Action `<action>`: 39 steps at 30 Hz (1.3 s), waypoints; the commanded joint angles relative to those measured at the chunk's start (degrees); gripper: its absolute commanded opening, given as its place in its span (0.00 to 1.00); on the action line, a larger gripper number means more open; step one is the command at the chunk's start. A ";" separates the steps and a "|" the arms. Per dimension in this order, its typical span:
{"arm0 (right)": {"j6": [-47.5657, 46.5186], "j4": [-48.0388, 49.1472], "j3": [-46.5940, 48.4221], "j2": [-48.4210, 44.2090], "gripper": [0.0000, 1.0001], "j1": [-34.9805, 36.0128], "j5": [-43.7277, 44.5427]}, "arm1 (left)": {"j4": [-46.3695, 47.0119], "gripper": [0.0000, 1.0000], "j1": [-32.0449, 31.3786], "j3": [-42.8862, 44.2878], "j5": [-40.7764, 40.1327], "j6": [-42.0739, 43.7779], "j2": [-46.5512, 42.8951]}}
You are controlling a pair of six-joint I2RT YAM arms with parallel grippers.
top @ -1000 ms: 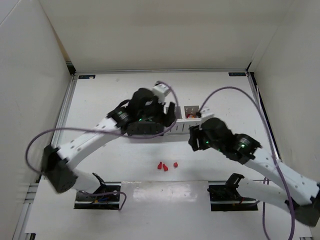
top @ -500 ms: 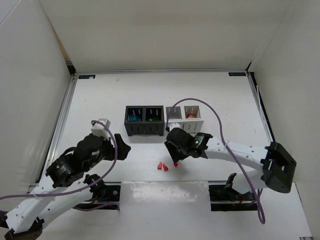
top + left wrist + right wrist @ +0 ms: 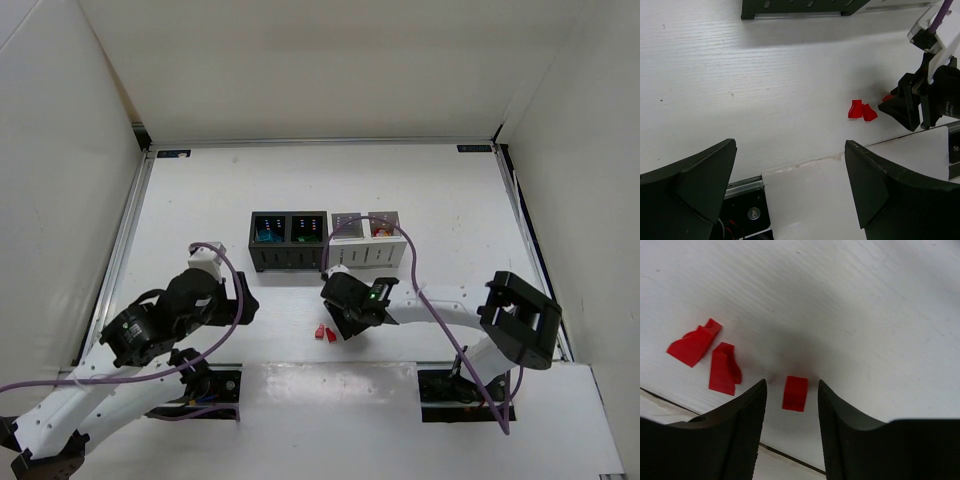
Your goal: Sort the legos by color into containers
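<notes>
The left gripper [image 3: 790, 145] has drawn back to the near left, fingers spread wide, holding nothing; right of it two red bricks [image 3: 855, 109] lie just beside each other on the table [image 3: 200, 190]; the right gripper [image 3: 791, 382] has dropped over the third red brick [image 3: 795, 394], jaws partly open either side, not yet gripping, so a pick looks imminent. The left black bin [image 3: 268, 260] shows light blue; the right black bin [image 3: 308, 260] green; the left white bin [image 3: 350, 253] is unclear; the right white bin [image 3: 385, 250] red.

three red legos [image 3: 795, 393], black paired bins [image 3: 288, 262], white paired bins [image 3: 371, 257], white table [image 3: 450, 200], purple cables [image 3: 941, 12]
</notes>
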 commanded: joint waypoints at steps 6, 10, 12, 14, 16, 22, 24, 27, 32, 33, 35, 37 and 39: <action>2.97 2.54 -0.10 1.55 0.30 2.20 1.21 | -0.59 1.00 -0.19 2.28 0.72 0.41 0.42; 3.41 1.75 0.43 1.37 0.12 2.12 1.92 | -0.24 1.00 -0.28 2.36 0.98 0.32 1.12; 2.98 0.53 0.69 0.50 0.09 2.38 2.71 | -0.07 1.00 -0.28 2.45 0.90 0.32 1.38; 2.54 -0.53 1.22 -0.73 0.08 2.29 2.97 | 0.11 1.00 -0.28 2.54 0.98 0.67 1.91; 2.19 -3.16 2.45 -3.53 0.06 2.12 4.37 | 0.64 1.00 -0.28 2.54 1.33 0.84 2.35; -5.27 -11.69 10.08 -13.81 0.06 -5.76 7.90 | 3.26 1.00 -0.19 2.28 3.35 1.02 4.98; -8.97 -12.48 13.61 -15.23 0.06 -10.60 5.89 | 3.97 1.00 -0.37 1.58 3.44 1.11 5.42; -13.62 -12.23 18.00 -17.08 0.08 -16.06 5.70 | 6.26 1.00 -0.37 0.44 4.50 1.11 5.69; -16.71 -10.65 24.59 -13.31 0.08 -28.90 0.97 | 7.49 1.00 -0.37 0.52 5.64 1.11 8.41; -17.67 -10.12 24.78 -11.83 0.08 -30.30 0.52 | 7.41 1.00 -0.46 0.69 6.34 1.11 8.68; -18.99 -8.98 26.09 -10.76 0.09 -31.45 0.51 | 8.02 1.00 -0.63 0.52 6.78 1.28 10.00; -19.35 -8.80 27.41 -8.39 0.14 -31.89 0.34 | 7.85 1.00 -0.90 0.52 6.87 1.37 10.96; -20.05 -8.79 27.76 -5.85 0.18 -32.86 -1.06 | 7.76 1.00 -0.90 0.43 6.70 1.29 11.93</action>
